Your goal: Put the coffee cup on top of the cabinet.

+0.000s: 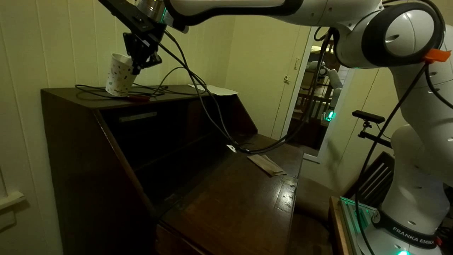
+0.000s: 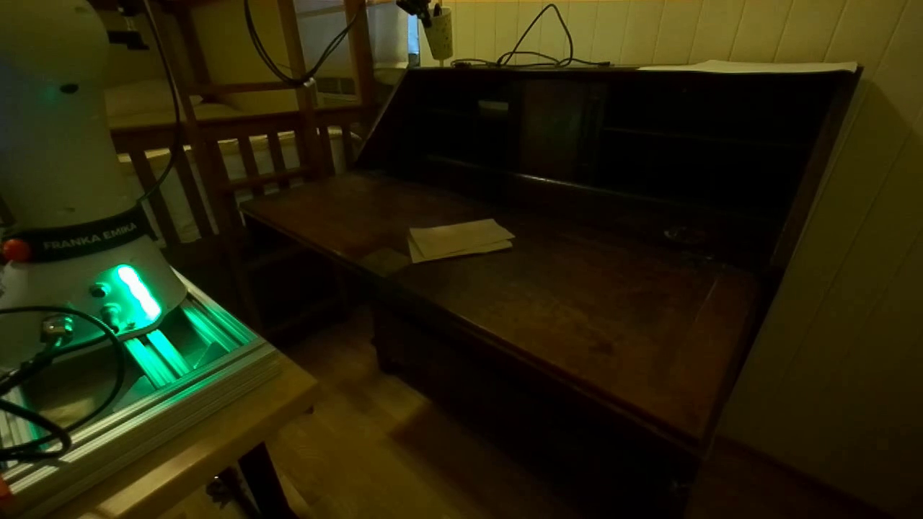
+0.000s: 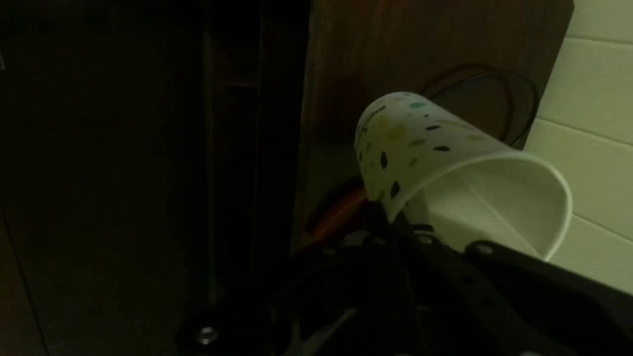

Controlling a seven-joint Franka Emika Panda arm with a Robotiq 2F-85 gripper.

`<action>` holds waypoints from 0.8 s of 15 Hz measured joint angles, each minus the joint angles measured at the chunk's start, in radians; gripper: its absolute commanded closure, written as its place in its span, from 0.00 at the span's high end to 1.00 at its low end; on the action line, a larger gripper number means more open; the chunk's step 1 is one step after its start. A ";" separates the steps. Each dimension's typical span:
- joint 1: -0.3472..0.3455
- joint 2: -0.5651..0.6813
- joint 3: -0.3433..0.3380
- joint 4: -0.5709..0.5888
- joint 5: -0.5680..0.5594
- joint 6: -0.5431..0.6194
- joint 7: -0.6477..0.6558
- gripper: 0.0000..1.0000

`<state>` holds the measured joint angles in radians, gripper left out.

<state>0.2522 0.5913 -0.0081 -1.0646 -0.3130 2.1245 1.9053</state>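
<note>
The coffee cup [image 1: 119, 76] is a small white tapered paper cup with coloured specks. My gripper [image 1: 135, 67] is shut on the cup's rim, one finger inside and one outside. The cup hangs tilted over one end of the flat top of the dark brown cabinet [image 1: 74, 95]. In an exterior view the cup [image 2: 438, 40] shows a small gap above the top edge of the cabinet [image 2: 634, 324]. In the wrist view the cup [image 3: 420, 133] has its open mouth toward me, and the fingertips [image 3: 388, 217] pinch its rim. No stirrer is visible.
Black cables [image 1: 159, 88] and a red-handled object [image 1: 139, 98] lie on the cabinet top near the cup. White paper [image 1: 217, 90] lies further along. Folded papers [image 2: 461, 239] rest on the lowered front panel. A panelled wall [image 1: 74, 42] stands close behind.
</note>
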 measured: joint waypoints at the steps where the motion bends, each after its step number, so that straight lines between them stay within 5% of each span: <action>1: -0.001 0.000 0.001 0.007 0.002 -0.013 -0.002 0.01; 12: -0.002 0.006 0.008 0.053 0.007 -0.144 -0.033 0.01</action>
<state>0.2507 0.5972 0.0003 -1.0117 -0.3063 1.9803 1.8726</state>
